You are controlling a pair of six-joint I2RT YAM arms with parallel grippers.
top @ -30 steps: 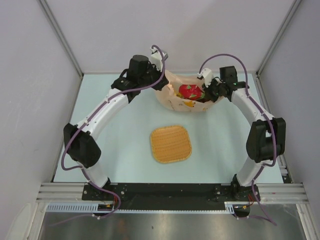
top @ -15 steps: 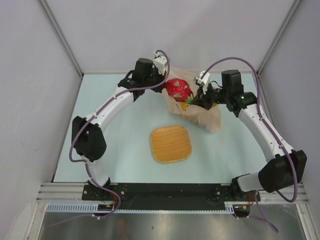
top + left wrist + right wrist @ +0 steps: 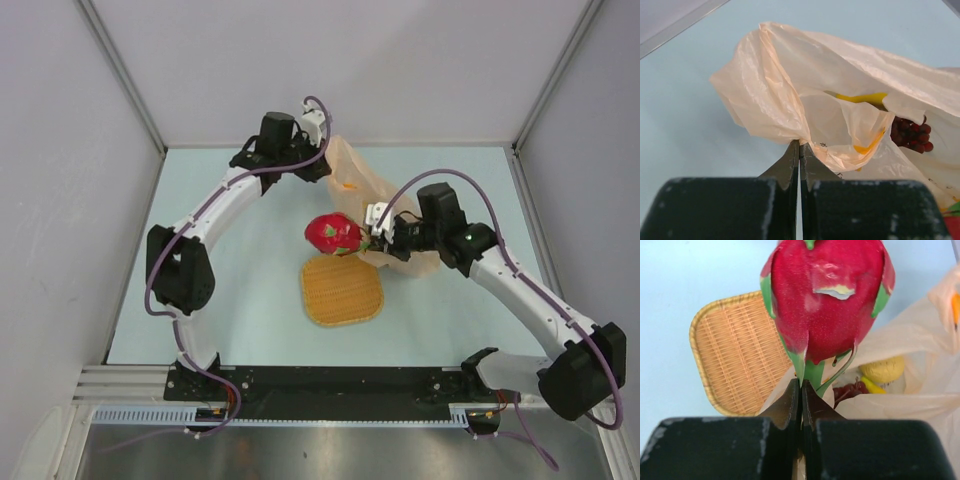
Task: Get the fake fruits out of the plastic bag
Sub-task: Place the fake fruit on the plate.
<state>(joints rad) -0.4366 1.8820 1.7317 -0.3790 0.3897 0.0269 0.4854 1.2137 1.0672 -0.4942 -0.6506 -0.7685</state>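
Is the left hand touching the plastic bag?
Touching. The left wrist view shows the left hand closed on a fold of the plastic bag, pinched between its fingertips.

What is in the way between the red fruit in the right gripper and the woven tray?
Nothing visible. The dragon fruit, pinched by a green tip in the right gripper, is already out of the plastic bag and sits by the woven tray's far edge. The bag lies beyond the tray's far right corner.
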